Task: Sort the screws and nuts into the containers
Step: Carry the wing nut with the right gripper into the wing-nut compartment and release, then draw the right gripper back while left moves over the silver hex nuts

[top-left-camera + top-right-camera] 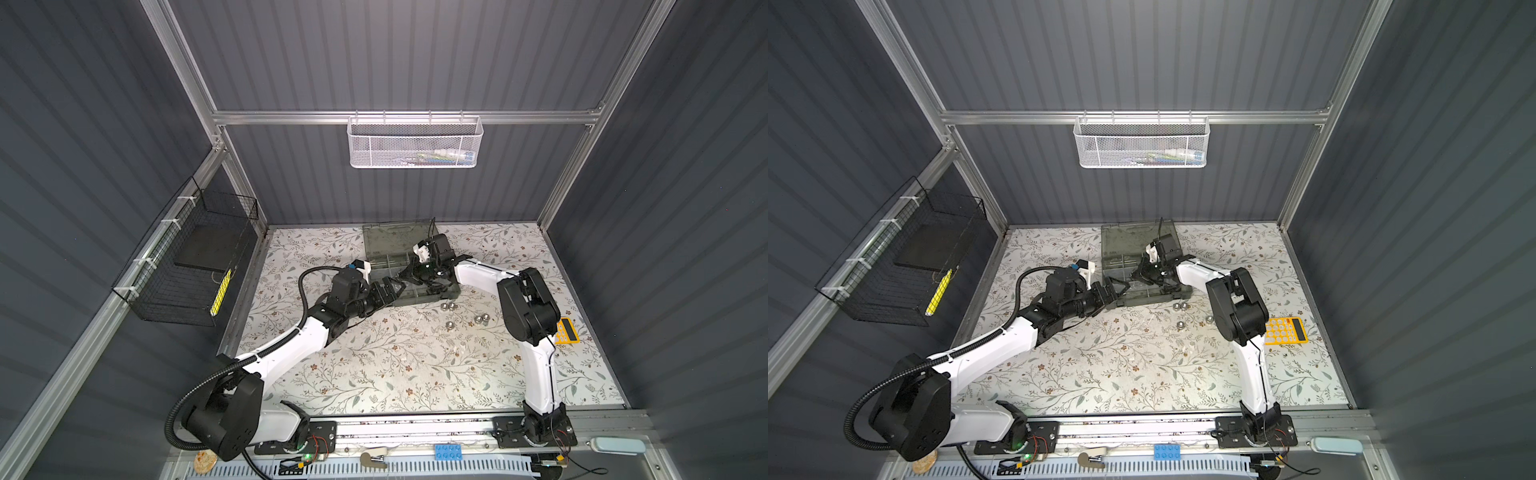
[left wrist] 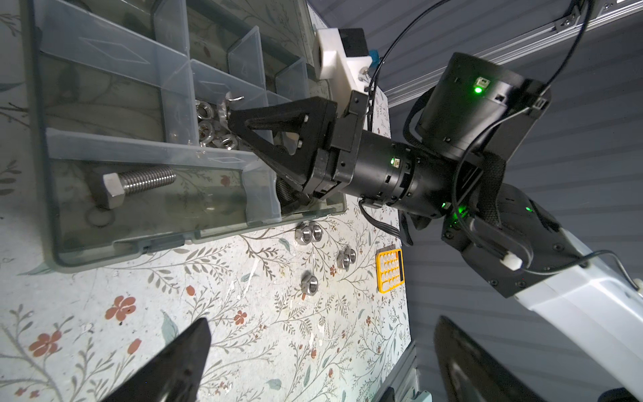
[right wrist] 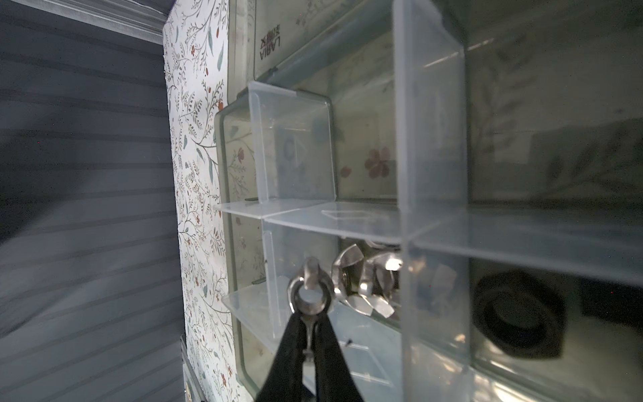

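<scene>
Black fingers [image 3: 294,353] of the right tool [image 3: 309,318] are sitting closest to the right wrist camera. They are clenching one wing of a silver wing nut [image 3: 310,296] and holding it over the organiser case [image 3: 222,146], right beside a heap of more silver wing nuts [image 3: 365,289] lying in one compartment. A black hex nut [image 3: 518,320] is resting in the neighbouring compartment, behind a clear divider [image 3: 431,139]. In the left wrist view a silver hex bolt [image 2: 139,181] is lying flat in a long compartment along the case's outer wall.

In both top views the case is sitting just below the middle of the frame on the floral surface [image 1: 374,374]. Its lid [image 1: 386,241] is lying open toward the top of the frame, and the right tool is reaching in from the right. The left tool [image 1: 395,286] is hovering at the case's lower left corner, with its fingers spread wide and gripping nothing. Five loose silver hex nuts [image 1: 449,325] are lying on the surface just below the case's lower right corner. A yellow calculator [image 1: 1285,330] is lying further right, partly behind the right arm.
</scene>
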`<state>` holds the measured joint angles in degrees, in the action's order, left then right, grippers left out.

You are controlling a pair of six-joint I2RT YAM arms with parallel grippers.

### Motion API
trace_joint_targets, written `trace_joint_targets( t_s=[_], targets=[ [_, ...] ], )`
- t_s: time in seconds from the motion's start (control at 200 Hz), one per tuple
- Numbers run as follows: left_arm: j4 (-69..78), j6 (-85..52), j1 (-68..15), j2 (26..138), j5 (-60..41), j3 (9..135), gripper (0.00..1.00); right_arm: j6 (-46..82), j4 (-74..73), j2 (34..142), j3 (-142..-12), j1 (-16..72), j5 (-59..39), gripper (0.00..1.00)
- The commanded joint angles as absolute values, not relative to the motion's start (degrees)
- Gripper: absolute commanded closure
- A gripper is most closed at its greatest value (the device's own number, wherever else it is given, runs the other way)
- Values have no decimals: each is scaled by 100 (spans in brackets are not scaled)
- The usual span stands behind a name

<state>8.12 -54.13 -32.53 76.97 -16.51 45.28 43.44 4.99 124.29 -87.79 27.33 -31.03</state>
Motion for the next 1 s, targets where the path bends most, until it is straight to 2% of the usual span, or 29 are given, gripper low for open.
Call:
trace_joint_targets(
  t_s=[0.0, 0.996],
  targets=[
    [652, -5248, -3235, 7646, -1679, 4573, 0, 4246, 637, 12557, -8806, 2694, -3050, 87],
    [714, -5317, -3252, 8009, -1846, 4724, 0, 3872, 987, 11677, -8622, 2573, -2883, 71]
  ],
)
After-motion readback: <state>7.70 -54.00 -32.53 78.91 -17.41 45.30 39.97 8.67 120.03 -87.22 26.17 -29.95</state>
